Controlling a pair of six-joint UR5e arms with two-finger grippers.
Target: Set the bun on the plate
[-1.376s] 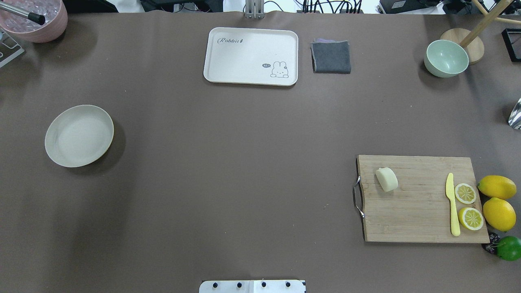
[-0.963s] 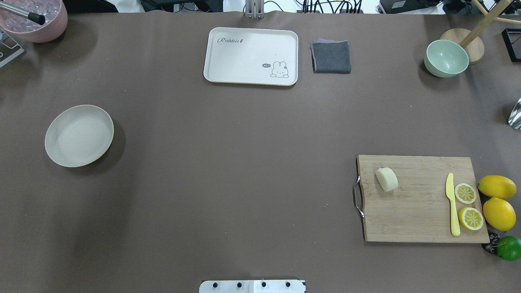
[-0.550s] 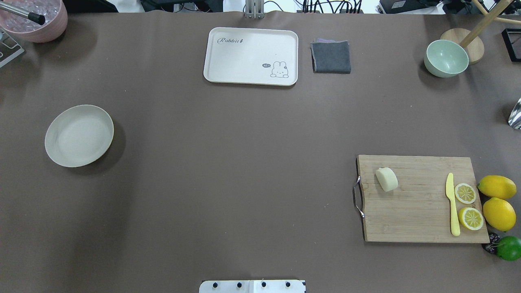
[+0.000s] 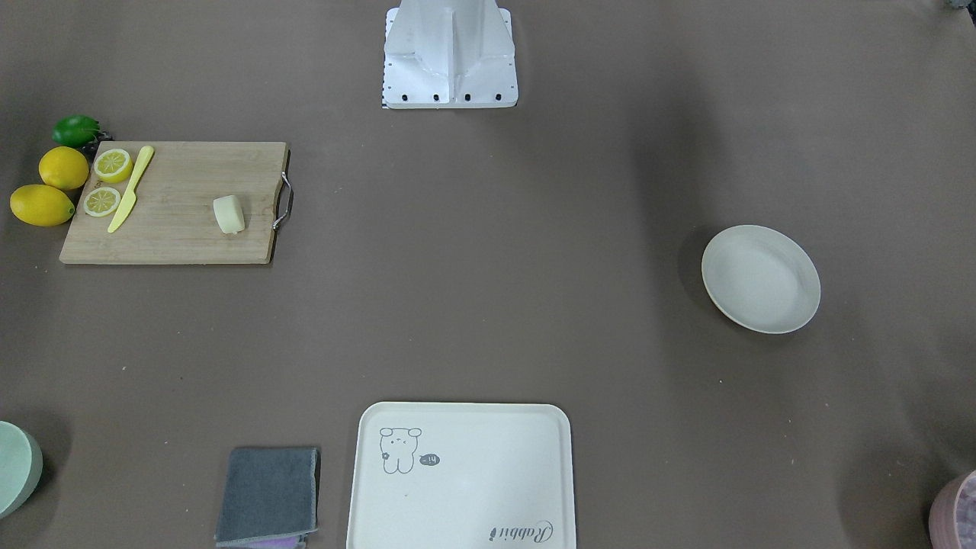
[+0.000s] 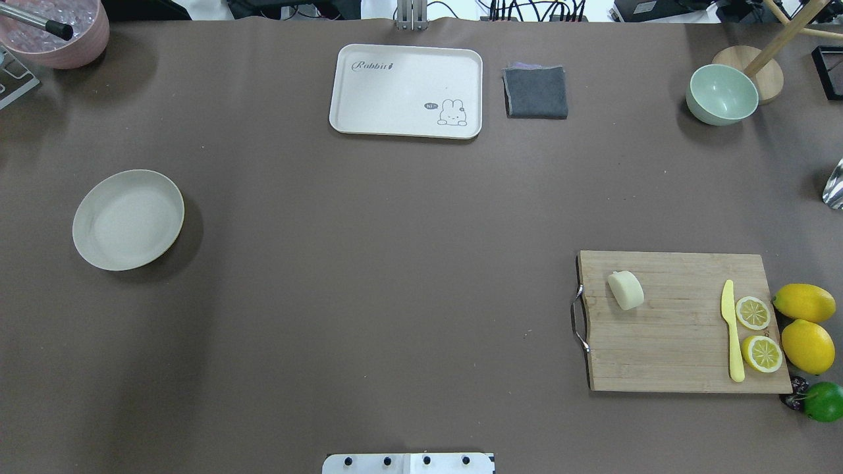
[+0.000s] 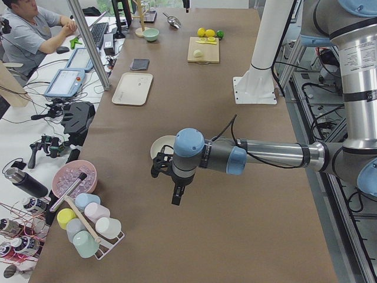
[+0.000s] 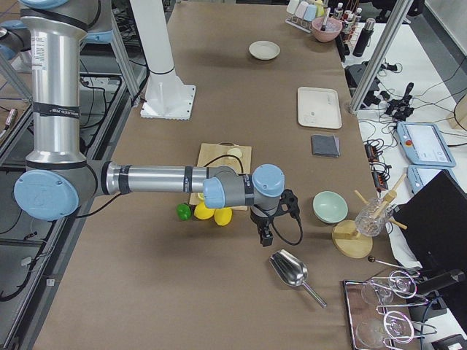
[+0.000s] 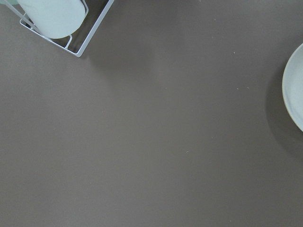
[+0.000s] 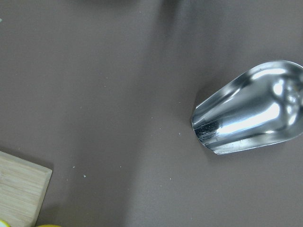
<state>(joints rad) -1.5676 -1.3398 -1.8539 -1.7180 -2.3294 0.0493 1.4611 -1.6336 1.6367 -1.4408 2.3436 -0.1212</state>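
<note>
The pale cream bun (image 5: 625,290) lies on the left part of a wooden cutting board (image 5: 678,342) at the table's right side, also visible in the front-facing view (image 4: 229,214). The off-white round plate (image 5: 128,219) sits far to the left with nothing on it (image 4: 760,278); its edge shows in the left wrist view (image 8: 296,90). My left gripper (image 6: 176,197) hangs over the table beside the plate. My right gripper (image 7: 266,237) hangs past the lemons, near a metal scoop. Each gripper shows only in a side view, so I cannot tell whether it is open or shut.
A yellow knife (image 5: 731,332), two lemon halves (image 5: 753,313) and whole lemons (image 5: 805,303) crowd the board's right end. A cream tray (image 5: 406,91), grey cloth (image 5: 535,92) and green bowl (image 5: 721,94) line the far edge. The scoop (image 9: 251,116) lies right. A person (image 6: 32,29) sits beyond.
</note>
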